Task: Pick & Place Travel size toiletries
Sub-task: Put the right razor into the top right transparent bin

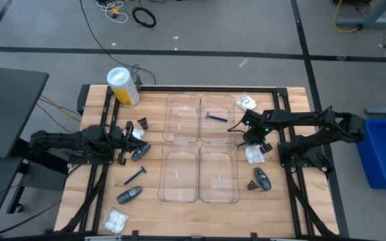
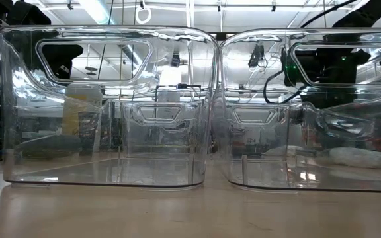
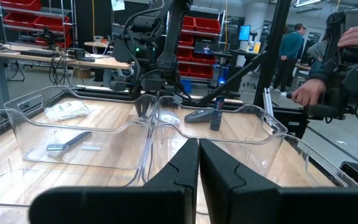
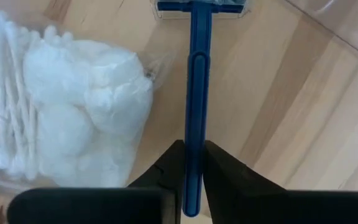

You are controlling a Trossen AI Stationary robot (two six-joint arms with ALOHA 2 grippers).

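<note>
High view: right end effector sits just right of the clear trays, over a white packet; one razor already lies in a far compartment. Left end effector waits at the left edge, closed and empty. Low view: tray walls, with both arms behind. Left wrist view: its fingers are shut. Right wrist view: fingers clamped on a blue razor beside a cotton packet. Pick looks done; next comes lifting clear and carrying to a compartment.
</note>
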